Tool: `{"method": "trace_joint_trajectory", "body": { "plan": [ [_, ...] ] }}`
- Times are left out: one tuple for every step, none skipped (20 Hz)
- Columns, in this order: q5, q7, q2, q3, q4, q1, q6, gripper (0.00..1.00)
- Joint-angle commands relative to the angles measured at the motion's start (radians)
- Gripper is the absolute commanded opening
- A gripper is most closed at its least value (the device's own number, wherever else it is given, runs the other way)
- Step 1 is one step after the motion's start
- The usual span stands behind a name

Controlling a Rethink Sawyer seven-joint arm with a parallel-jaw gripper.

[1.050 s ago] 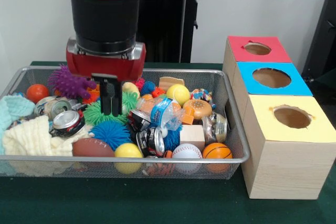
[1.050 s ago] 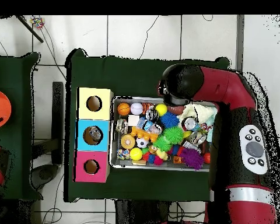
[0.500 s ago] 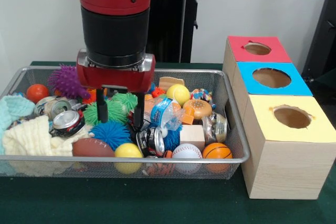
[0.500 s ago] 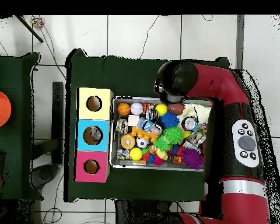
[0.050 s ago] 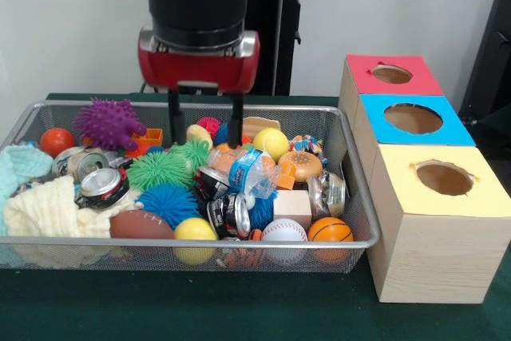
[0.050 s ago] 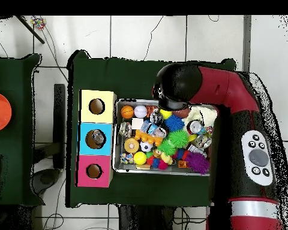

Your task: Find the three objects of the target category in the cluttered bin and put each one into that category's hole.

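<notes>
While the two black fingers (image 5: pixel 172 117) hang spread apart with nothing between them, the gripper (image 5: pixel 204 121) hovers above the front half of a wire mesh bin (image 5: pixel 239 243), over the clutter and not touching it. Above the fingers sits the gripper's red housing and the black cylinder of the arm (image 5: pixel 196 1), which drops in from the top of the front view. In the overhead view the arm (image 6: pixel 230 96) bends across the counter and its black end covers the bin's upper middle edge.

Farther back in the bin lie a green spiky ball (image 5: pixel 160 169), a small yellow ball and a red spiky ball. A purple spiky ball (image 5: pixel 108 124) sits to the left in the front view, near an orange ball (image 5: pixel 56 140). Crushed cans (image 5: pixel 102 185), a blue spiky ball (image 5: pixel 168 201), a toy football (image 5: pixel 140 225), a yellow ball (image 5: pixel 195 231), a baseball (image 5: pixel 283 231), a small basketball (image 5: pixel 330 230), a wooden block (image 5: pixel 292 206) and cream cloth (image 5: pixel 48 209) fill the front of the bin.

Just beside the bin on the green counter (image 5: pixel 239 309) stands a row of three wooden boxes, each with a round hole on top: yellow (image 5: pixel 443 177) nearest, blue (image 5: pixel 413 118) in the middle, red (image 5: pixel 391 74) farthest.
</notes>
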Motion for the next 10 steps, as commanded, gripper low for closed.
{"method": "trace_joint_trajectory", "body": {
  "plan": [
    [-0.007,-0.428,-0.081,0.193,0.248,-0.056,0.047,1.00],
    [-0.007,-0.434,-0.092,0.211,0.264,-0.057,0.049,1.00],
    [-0.013,-0.438,-0.102,0.225,0.280,-0.058,0.040,1.00],
    [-0.018,-0.436,-0.110,0.237,0.293,-0.058,0.030,1.00],
    [-0.028,-0.437,-0.115,0.246,0.300,-0.057,0.023,1.00],
    [-0.038,-0.439,-0.119,0.255,0.306,-0.056,0.016,1.00],
    [-0.048,-0.443,-0.119,0.264,0.310,-0.056,0.014,1.00],
    [-0.054,-0.443,-0.114,0.271,0.312,-0.057,0.009,1.00],
    [-0.061,-0.443,-0.109,0.279,0.314,-0.058,0.003,1.00],
    [-0.067,-0.440,-0.101,0.284,0.311,-0.057,-0.003,1.00]
  ]
}}
